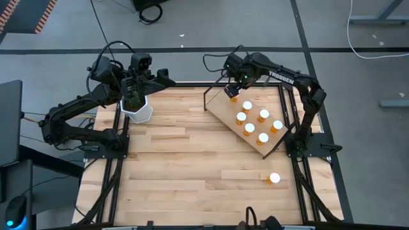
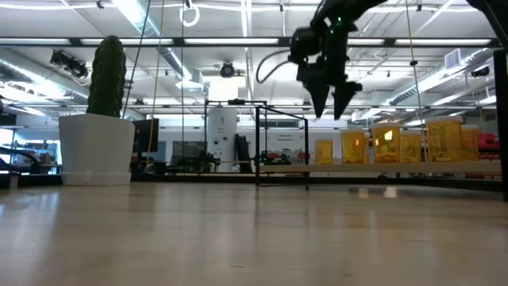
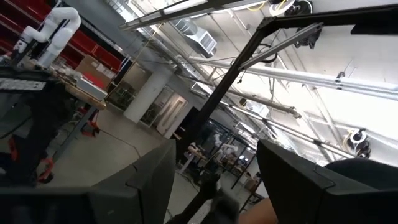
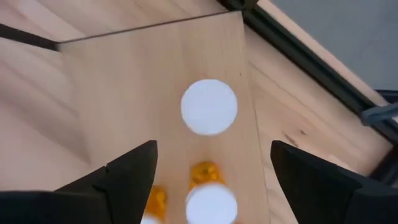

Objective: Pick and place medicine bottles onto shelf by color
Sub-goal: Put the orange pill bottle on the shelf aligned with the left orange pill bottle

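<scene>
High view: seven bottles (image 1: 254,123) are seen standing on the shelf (image 1: 225,115), one bottle (image 1: 275,178) is left on the table well below it, and the right gripper (image 1: 231,91) is spread wide, empty.

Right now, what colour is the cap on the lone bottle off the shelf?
White, on an orange bottle; the high view shows it best.

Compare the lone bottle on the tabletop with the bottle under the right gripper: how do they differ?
The lone bottle stands on the bare tabletop, far from either arm; the bottle under the right gripper stands at the shelf's far end, the right gripper hovering above, jaws open. Both are orange with white caps, upright.
</scene>
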Motion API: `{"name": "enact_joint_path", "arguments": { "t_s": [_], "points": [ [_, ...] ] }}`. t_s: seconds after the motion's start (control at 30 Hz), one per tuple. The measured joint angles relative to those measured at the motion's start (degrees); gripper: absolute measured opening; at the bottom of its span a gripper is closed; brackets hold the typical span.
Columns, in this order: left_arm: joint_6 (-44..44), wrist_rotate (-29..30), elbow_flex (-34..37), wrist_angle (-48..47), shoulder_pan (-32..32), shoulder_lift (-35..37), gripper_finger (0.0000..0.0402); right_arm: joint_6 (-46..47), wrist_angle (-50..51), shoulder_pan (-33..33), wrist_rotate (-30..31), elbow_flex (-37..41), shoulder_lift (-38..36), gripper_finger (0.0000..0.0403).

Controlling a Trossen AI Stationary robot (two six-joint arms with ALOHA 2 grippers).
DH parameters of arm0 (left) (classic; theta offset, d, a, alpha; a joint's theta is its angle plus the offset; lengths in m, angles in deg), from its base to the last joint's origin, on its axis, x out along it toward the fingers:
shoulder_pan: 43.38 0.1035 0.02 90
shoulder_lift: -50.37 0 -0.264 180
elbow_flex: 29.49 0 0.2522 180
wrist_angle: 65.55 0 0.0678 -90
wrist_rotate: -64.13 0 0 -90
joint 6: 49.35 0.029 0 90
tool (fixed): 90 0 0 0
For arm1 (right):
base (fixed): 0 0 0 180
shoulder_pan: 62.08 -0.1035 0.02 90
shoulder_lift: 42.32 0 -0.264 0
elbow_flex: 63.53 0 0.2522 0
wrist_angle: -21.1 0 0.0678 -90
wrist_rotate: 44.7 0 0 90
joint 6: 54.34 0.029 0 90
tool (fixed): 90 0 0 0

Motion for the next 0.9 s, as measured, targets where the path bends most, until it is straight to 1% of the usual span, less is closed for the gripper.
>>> {"name": "enact_joint_path", "arguments": {
  "t_s": [0.1, 0.2, 0.27, 0.37, 0.53, 0.63, 0.73, 0.9],
  "points": [
    [2.35, -0.01, -0.07, -2.73, -0.02, 0.02, 0.0231, 1.5, 5.41, -1.38, -0.68, -5.7, -0.05, 0.0321],
    [5.25, -0.45, -0.07, -6.43, -0.02, -0.02, 0.0231, 4.38, 10.6, -4.56, -1.73, -9.71, -0.61, 0.0322],
    [7.5, -0.58, -0.07, -7.94, -0.02, -0.02, 0.0231, 6.7, 12.09, -7.8, -1.81, -10.31, -1.94, 0.0322],
    [9.9, -0.64, -0.04, -8.61, -0.02, -0.02, 0.0231, 12.46, 12.63, -13.96, -2.02, -8.95, -4.88, 0.0322],
    [12.52, -0.64, -0.06, -8.55, -0.02, -0.02, 0.0231, 27.55, 12.87, -26.43, -1.63, -8.17, -9.37, 0.0322],
    [13.7, -0.65, -0.04, -8.54, -0.02, -0.02, 0.0231, 38.39, 14.85, -34.27, 0.85, -8.17, -11.14, 0.032],
    [14.23, -0.65, -0.04, -8.51, -0.02, -0.02, 0.0231, 48.77, 18.52, -41.58, 1.59, -8.16, -11.56, 0.0312],
    [14.22, -0.65, -0.04, -8.5, -0.02, -0.02, 0.0231, 65.96, 18.46, -53.4, 1.85, -8.12, -11.41, 0.03]
  ]
}}
